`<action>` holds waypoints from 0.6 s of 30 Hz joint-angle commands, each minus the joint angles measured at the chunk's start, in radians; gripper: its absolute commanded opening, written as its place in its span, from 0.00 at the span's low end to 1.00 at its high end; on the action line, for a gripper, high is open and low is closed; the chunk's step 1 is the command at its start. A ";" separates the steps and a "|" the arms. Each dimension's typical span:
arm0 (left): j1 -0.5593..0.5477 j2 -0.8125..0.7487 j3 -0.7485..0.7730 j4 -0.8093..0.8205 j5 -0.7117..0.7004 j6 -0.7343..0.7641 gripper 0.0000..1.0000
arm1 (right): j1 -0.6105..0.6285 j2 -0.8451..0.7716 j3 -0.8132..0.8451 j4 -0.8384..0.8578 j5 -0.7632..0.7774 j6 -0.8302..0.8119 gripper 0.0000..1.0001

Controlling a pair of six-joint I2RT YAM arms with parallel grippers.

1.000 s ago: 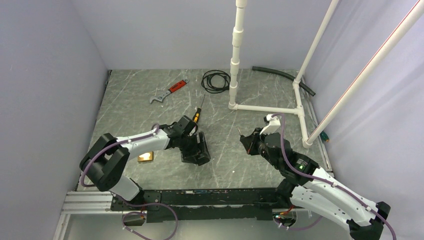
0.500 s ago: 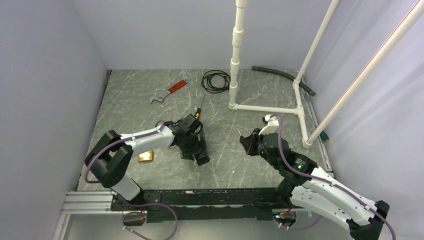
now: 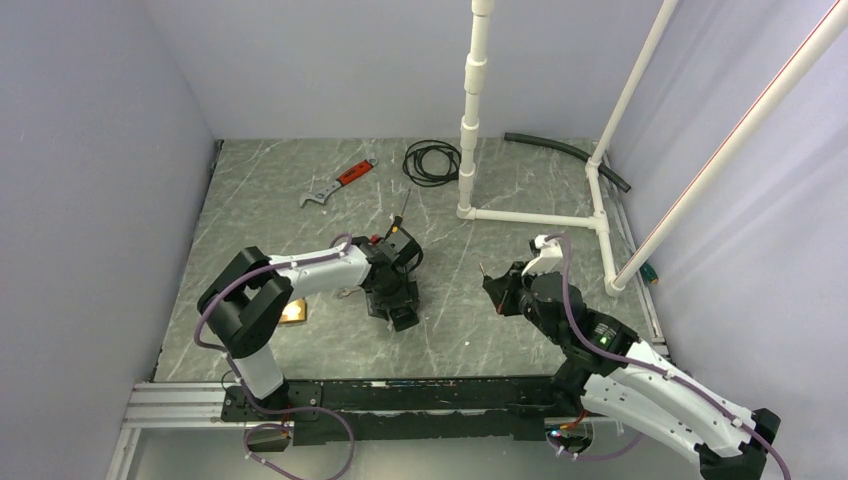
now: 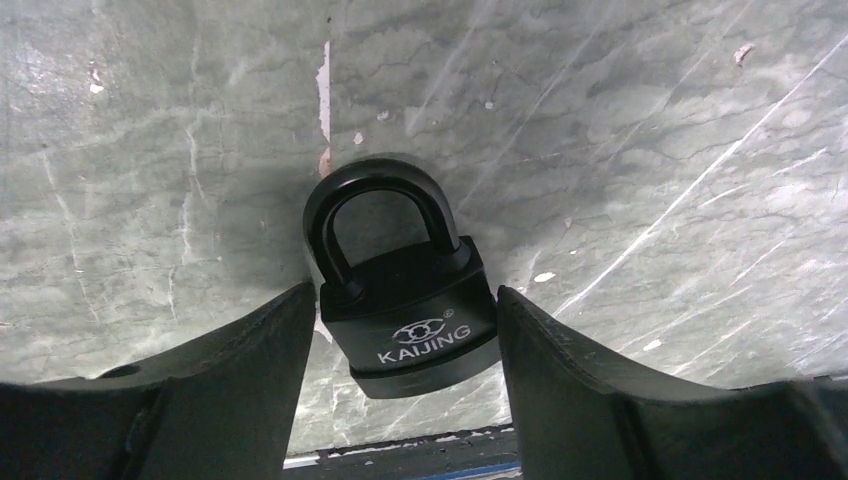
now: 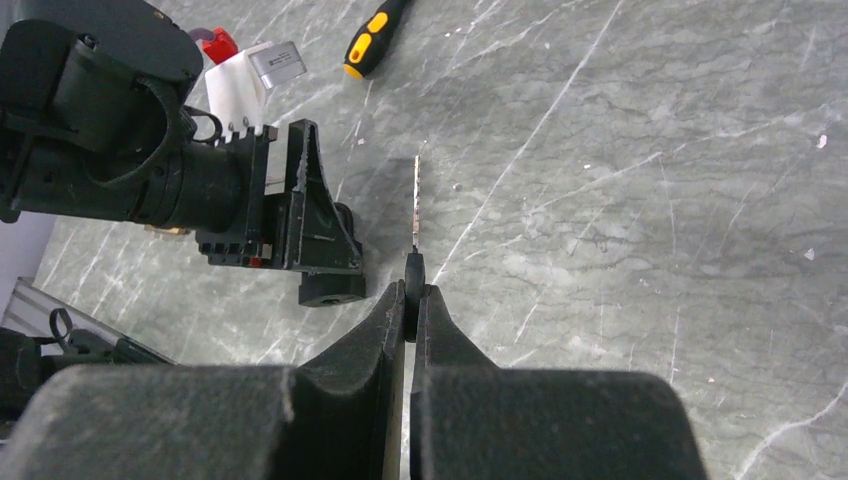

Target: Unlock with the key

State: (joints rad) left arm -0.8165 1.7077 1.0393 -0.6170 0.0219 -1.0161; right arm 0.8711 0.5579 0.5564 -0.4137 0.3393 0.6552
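On the grey marbled table [image 3: 260, 200], the task is judged to be in its early part: both things are in reach, but nothing has been unlocked. The left gripper [image 4: 402, 300] is lowered over the black padlock [image 4: 420, 335], which lies on the table near the middle, just in front of the left arm. The fingers [image 4: 250, 380] are set wide, one on each flank of the lock body, at or almost at its sides. Whether they actually press on it cannot be told. The right gripper [image 5: 408, 300] is held above the table, well apart from the lock and to its right. Its fingers are pinched narrow on the head of the key [image 5: 416, 200], whose thin blade is pointed ahead, roughly toward the far side of the table.

The picking up of the key can be counted as done, and the steadying of the lock as under way. The shackle is seen closed, both legs seated in the body. The keyway end of the lock is shown in the right wrist view, facing the near edge of the table. Left to be done, by this judgement: the lock is to be gripped firmly, the blade lined up with the keyway, pushed in and turned, and the shackle freed.
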 commanded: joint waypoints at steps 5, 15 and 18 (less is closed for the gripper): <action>-0.022 0.067 0.048 0.000 -0.019 -0.032 0.66 | 0.002 -0.052 -0.018 -0.011 0.029 -0.009 0.00; -0.042 0.102 0.087 -0.034 -0.060 -0.038 0.55 | 0.002 -0.074 -0.045 -0.004 0.016 -0.001 0.00; -0.042 0.098 0.077 -0.020 -0.059 -0.042 0.46 | 0.002 -0.077 -0.048 -0.004 0.014 -0.002 0.00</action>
State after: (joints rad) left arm -0.8440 1.7725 1.1187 -0.6952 -0.0177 -1.0237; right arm 0.8711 0.4950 0.5087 -0.4259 0.3424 0.6563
